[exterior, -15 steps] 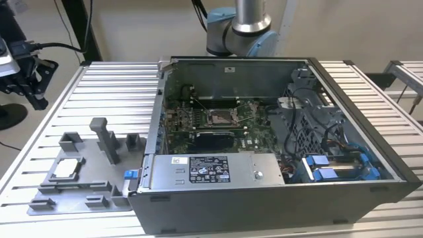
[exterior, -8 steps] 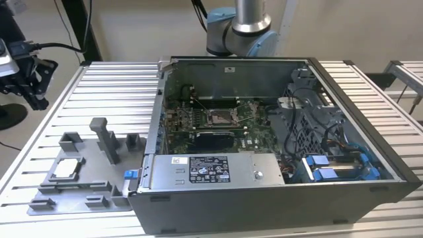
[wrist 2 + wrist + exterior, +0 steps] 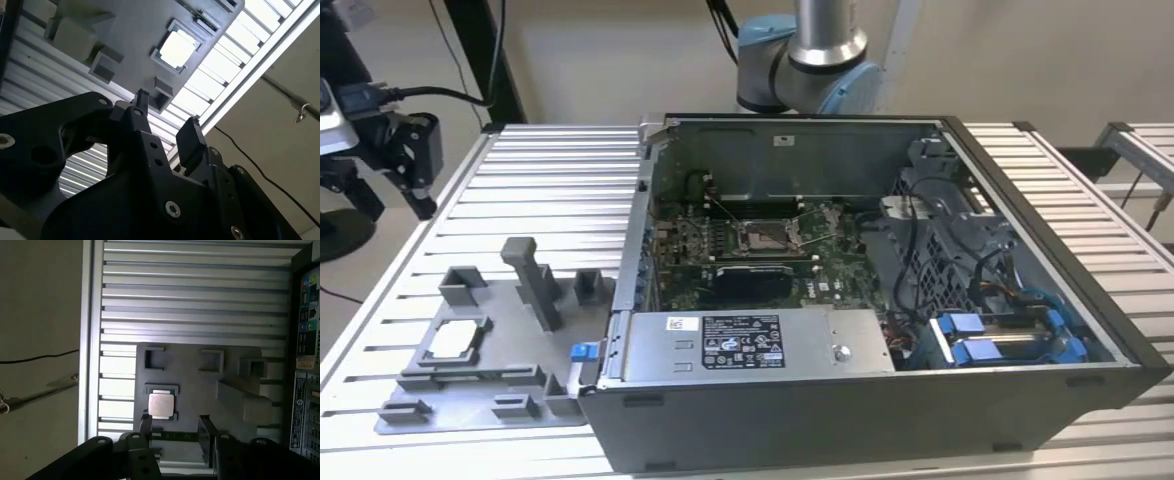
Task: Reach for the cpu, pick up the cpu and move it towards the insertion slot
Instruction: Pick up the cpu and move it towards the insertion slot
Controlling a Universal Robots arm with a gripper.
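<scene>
Gripper: my gripper [image 3: 174, 420] is open, the two fingers stand apart with nothing between them. In both wrist views it hangs in the air over the grey fixture plate [image 3: 200, 390] and touches nothing [image 3: 167, 110].

Cpu: the cpu [image 3: 161, 405] lies flat in its small framed nest on the fixture plate, the silvery face up. In the first wrist view it sits just beyond my fingertips, left of the middle of the gap. I judge this is why I keep the fingers wide: they must pass on both sides of the chip.

Nest: the raised frame around the cpu [image 3: 176, 48] keeps it from sliding, so its place is fixed for a grasp.

Place on the desk: in the exterior view the cpu [image 3: 454, 340] is at the exterior view's left, on the ribbed metal desk [image 3: 547, 190], just beside the open computer case [image 3: 854, 400].

Insertion slot: the insertion slot [image 3: 765, 237] is inside the case, on the green board, with a shiny frame and a dark centre. It is well apart from the cpu, and the case wall stands between them.

Stage: I judge it is the reach; the cpu is not yet lifted.
</scene>
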